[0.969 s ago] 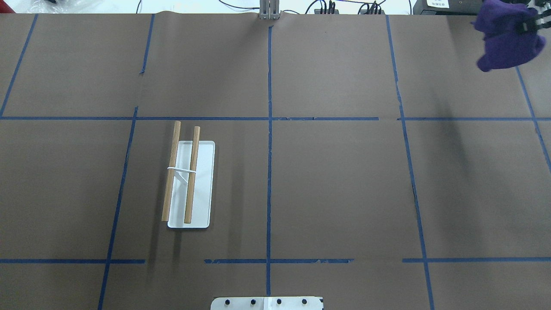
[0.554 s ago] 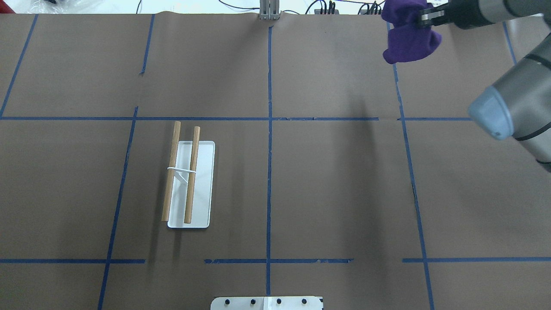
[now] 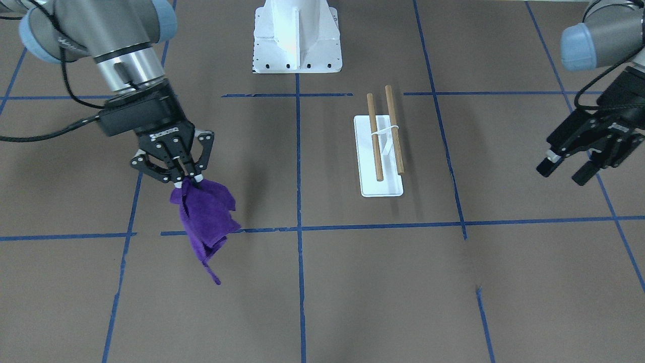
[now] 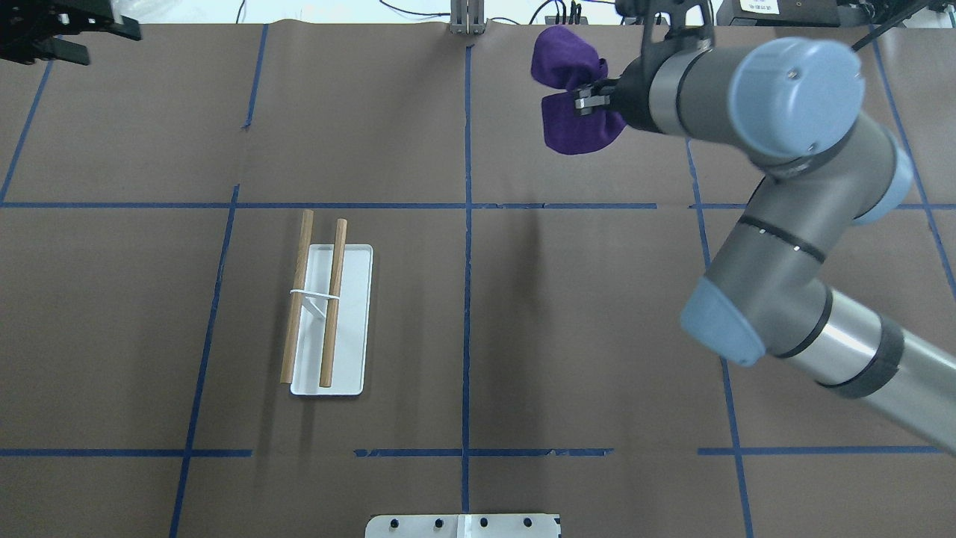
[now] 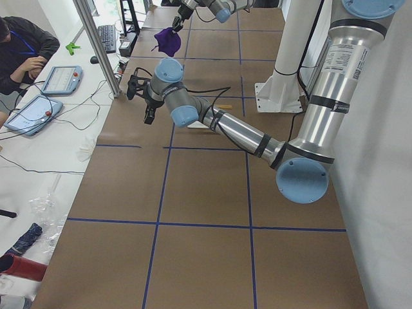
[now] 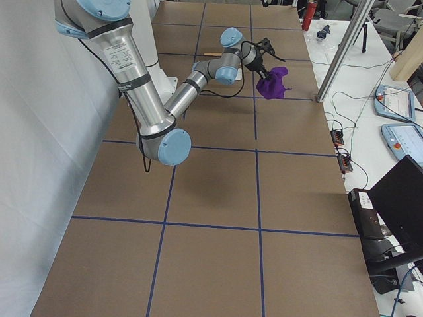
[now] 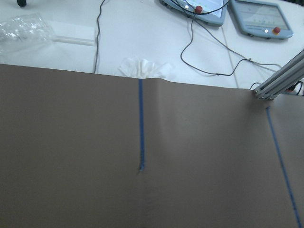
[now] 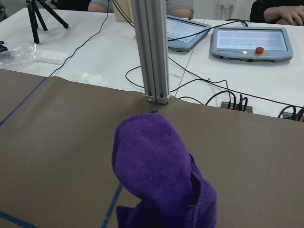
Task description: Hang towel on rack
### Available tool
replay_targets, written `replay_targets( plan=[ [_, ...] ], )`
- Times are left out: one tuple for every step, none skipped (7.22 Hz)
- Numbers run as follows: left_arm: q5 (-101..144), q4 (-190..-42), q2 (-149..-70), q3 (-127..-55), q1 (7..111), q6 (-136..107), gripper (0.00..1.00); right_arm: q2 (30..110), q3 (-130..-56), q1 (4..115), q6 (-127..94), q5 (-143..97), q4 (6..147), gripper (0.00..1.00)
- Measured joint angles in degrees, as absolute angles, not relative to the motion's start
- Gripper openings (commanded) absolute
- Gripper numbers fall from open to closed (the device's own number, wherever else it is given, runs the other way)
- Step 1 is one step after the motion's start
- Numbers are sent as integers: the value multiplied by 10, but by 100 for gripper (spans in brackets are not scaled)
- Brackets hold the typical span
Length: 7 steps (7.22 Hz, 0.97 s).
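- Your left claw [image 3: 563,173] hovers over the tabletop's [image 4: 597,314] far corner, at about 10 o'clock in the overhead view. Its fingers are spread and hold nothing. Its arm reaches out with the wrist tipped downward, well apart from everything else.
- The rack [image 4: 349,329] stands at roughly 9 o'clock of centre. Both dowels [image 4: 334,299] run from 12 to 6 o'clock and are bare, so nothing is hung yet.
- The towel [image 4: 575,133] dangles in the air at about 1 o'clock, bunched into folds and clear of the tabletop.
- Your right claw [image 3: 186,176] is clenched on the towel's top edge and points down. Its arm is bent at the elbow and stretches toward the far edge.
- You look to be in the carry step, with the cloth lifted and not yet delivered.
- The next move calls for travel toward about 8 o'clock, arriving high enough to clear the dowels.
- The bunched cloth will probably need spreading along them, perhaps with the idle left claw taking a free corner.
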<state>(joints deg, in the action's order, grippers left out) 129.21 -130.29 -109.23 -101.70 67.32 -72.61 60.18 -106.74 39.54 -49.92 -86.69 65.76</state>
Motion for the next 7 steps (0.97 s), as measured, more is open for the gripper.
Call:
replay_targets(
  plan=[
    [1290,-1352,-1106,-1015,642,-829,100,592,-1067,353,-509,-815,660,0],
    [1288,-1401,-1117,-1013,617,-926,100,582,-1068,329,-513,-782,663,0],
    [1279,-1432,-1136,-1012,589,-1007,100,574,-1067,315,-515,-763,664,0],
    [1255,-1444,-1162,-1009,550,-1058,100,566,-1065,308,-514,-754,666,0],
    [1224,-1447,-1188,-1000,509,-1081,100,560,-1063,304,-512,-751,666,0],
    [1196,-1448,-1216,-981,477,-1089,100,556,-1061,300,-510,-749,666,0],
    [1177,-1449,-1237,-962,459,-1092,100,552,-1061,296,-509,-749,667,0]
  ],
)
